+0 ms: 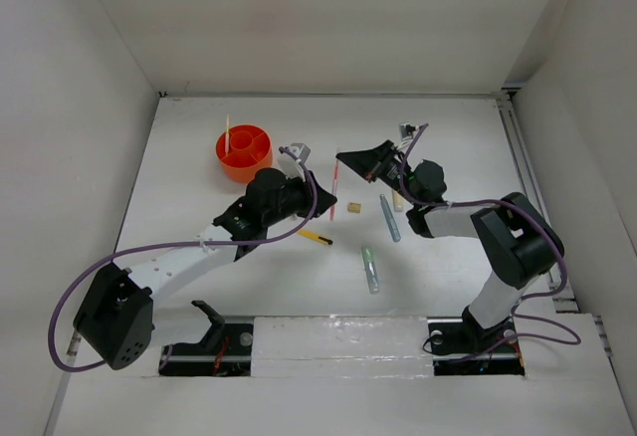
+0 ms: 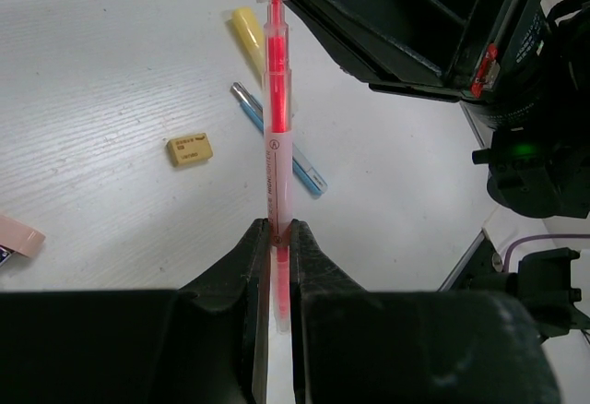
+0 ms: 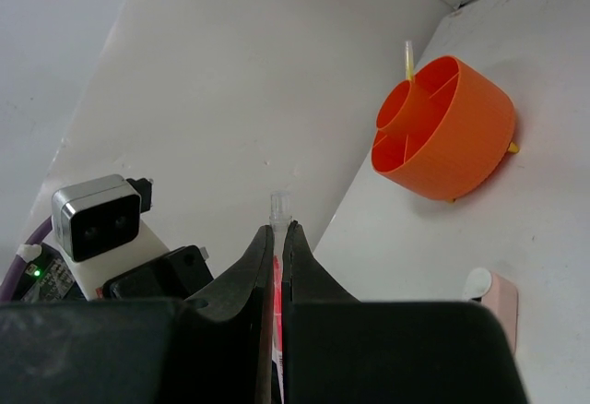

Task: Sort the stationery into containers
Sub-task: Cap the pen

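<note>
A pink pen (image 1: 334, 187) hangs above the table, held at both ends. My left gripper (image 1: 324, 200) is shut on its lower end, which shows between the jaws in the left wrist view as the pink pen (image 2: 277, 118). My right gripper (image 1: 346, 162) is shut on the other end, with the pen's clear tip (image 3: 278, 205) poking out past the jaws. The orange cup (image 1: 244, 152) stands at the back left with a pale yellow stick (image 1: 227, 133) upright in one compartment. In the right wrist view the cup (image 3: 452, 136) shows its dividers.
On the table lie a tan eraser (image 1: 353, 208), a grey-blue pen (image 1: 389, 217), a pale yellow marker (image 1: 397, 200), a pale green marker (image 1: 370, 269) and a yellow-black box cutter (image 1: 316, 237). A pinkish eraser (image 3: 500, 299) lies near the cup. White walls enclose the table.
</note>
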Controlling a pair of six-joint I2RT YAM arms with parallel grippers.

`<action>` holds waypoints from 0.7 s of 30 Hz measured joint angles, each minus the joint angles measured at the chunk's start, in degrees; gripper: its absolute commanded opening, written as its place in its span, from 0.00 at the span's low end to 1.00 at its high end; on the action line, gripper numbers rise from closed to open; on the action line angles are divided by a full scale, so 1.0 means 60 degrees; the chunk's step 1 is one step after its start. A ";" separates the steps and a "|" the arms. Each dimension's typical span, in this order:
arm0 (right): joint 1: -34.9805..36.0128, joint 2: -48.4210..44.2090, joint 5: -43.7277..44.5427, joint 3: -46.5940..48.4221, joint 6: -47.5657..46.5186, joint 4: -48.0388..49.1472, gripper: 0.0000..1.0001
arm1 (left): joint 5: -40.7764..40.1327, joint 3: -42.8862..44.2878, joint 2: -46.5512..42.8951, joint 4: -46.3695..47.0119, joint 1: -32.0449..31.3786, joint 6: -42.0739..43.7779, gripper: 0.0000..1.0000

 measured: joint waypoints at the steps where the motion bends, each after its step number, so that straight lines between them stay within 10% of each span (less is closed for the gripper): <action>1: 0.0004 0.0000 -0.0004 0.0000 -0.0015 0.0007 0.00 | -0.0004 0.0000 0.0000 0.0000 0.0000 0.0000 0.00; 21: 0.0379 0.0120 0.0055 -0.0004 -0.1078 0.0284 0.00 | -0.0379 0.0189 0.0022 -0.0200 0.0018 -0.0073 0.00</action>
